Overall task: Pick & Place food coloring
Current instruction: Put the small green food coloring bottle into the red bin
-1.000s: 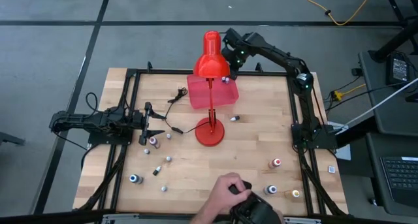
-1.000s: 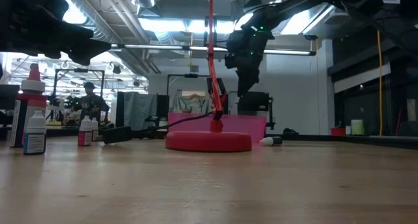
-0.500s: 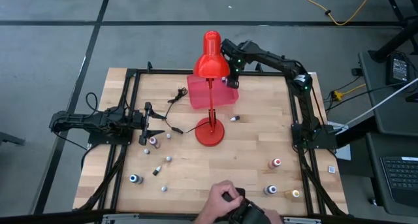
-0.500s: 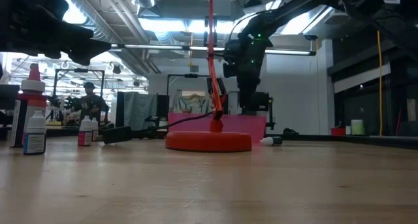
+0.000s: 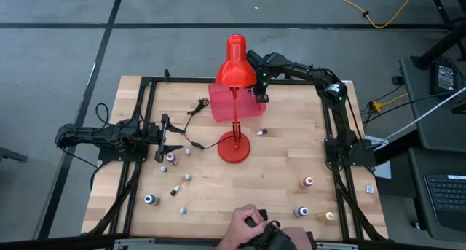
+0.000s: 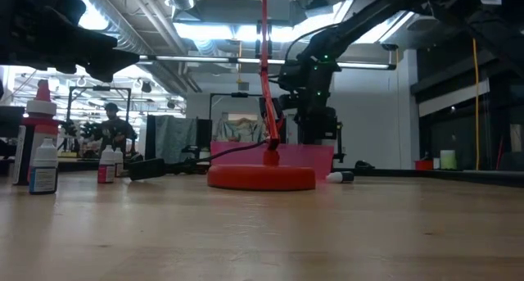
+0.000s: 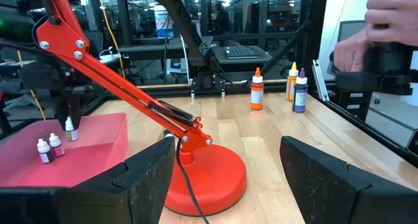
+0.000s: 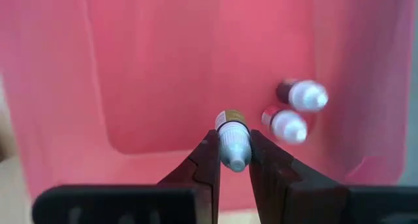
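Note:
My right gripper [image 8: 233,160] is shut on a small food coloring bottle [image 8: 232,143] with a pale cap, over the right part of the pink tray [image 5: 231,108] at the table's far side. Two more little bottles [image 8: 295,110] stand upright on the tray floor beside it. Several other bottles are scattered on the wooden table, some at the left [image 5: 168,157] and some at the near right [image 5: 308,182]. My left gripper [image 5: 177,139] waits open at the table's left, pointing level toward the red lamp. My right gripper pinches the bottle's upper part, just under its pale cap [image 8: 234,152], between its two fingers [image 8: 208,160]. The fingers come from above and point down. The bottle [image 7: 69,128] is upright, cap up, within the tray; whether its bottom touches the tray floor, I cannot tell.
A tall red desk lamp stands on its round base [image 5: 234,146] mid-table, its head [image 5: 234,66] over the tray's far edge, close to my right arm. Its black cord [image 5: 196,108] trails left. A person's hand [image 5: 246,224] holds a dark device at the near edge.
My right gripper has come down toward the pink tray with the bottle, shifting slightly toward the table's near edge and rolling its wrist. It has stayed shut on the bottle. The person's hand at the near edge has shifted a little to the left.

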Tool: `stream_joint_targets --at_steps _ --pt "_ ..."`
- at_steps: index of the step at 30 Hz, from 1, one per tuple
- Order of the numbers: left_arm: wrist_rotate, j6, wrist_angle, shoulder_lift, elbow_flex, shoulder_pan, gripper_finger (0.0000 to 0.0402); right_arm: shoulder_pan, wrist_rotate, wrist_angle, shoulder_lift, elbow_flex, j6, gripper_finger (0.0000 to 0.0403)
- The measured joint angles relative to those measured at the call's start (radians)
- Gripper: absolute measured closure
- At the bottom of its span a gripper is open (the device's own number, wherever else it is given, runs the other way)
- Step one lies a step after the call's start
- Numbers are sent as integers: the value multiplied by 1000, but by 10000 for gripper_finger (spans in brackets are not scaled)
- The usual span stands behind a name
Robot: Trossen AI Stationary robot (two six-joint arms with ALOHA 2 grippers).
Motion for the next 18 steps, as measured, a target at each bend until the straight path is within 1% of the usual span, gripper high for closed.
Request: stream_joint_targets --at_steps 5,15,18 --pt "0 0 0 0 0 0 130 10 31 27 29 0 -26 342" --pt "0 0 0 0 0 0 131 12 52 30 59 -1 -26 342" --pt "0 0 0 0 0 0 131 12 53 23 63 -1 -21 331"
